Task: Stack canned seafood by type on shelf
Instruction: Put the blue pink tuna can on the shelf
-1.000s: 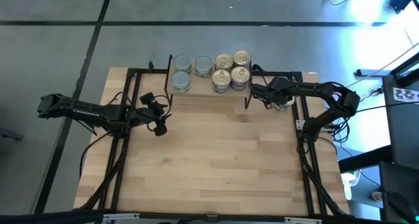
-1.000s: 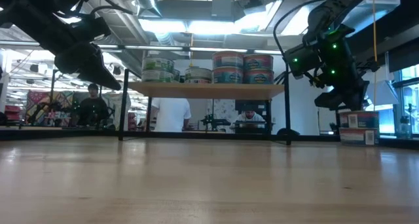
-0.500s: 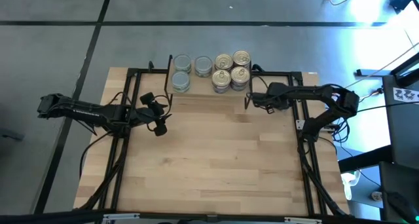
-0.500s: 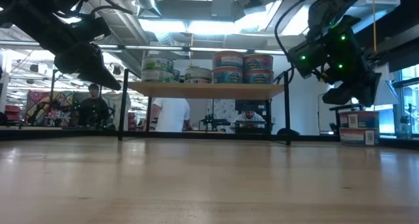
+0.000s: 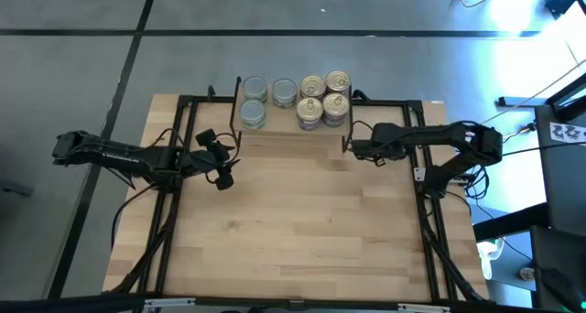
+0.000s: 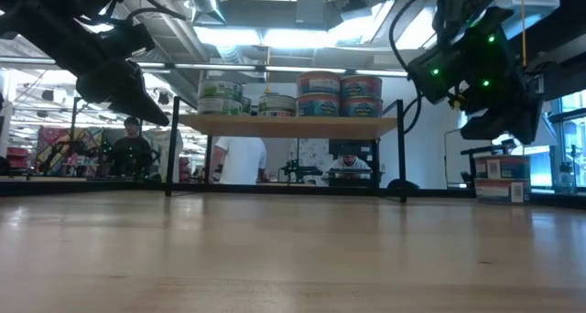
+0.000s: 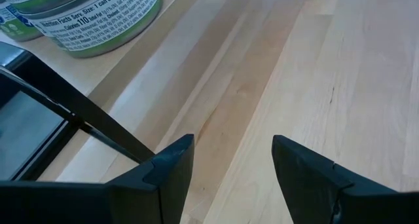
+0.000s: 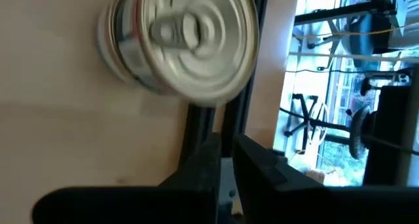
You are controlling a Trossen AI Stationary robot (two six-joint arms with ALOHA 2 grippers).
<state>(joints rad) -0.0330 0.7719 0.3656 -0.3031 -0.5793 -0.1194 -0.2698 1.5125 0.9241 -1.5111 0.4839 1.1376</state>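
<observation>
The shelf (image 5: pixel 291 123) runs nine-to-three at the table's (image 5: pixel 293 231) twelve o'clock, cans (image 5: pixel 311 102) upright, lids skyward; right gripper (image 5: pixel 357 147) pinched empty at its three, left gripper (image 5: pixel 222 162) half-spread at nine

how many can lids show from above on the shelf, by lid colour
gold lids: 4
silver lids: 3
total: 7
</observation>
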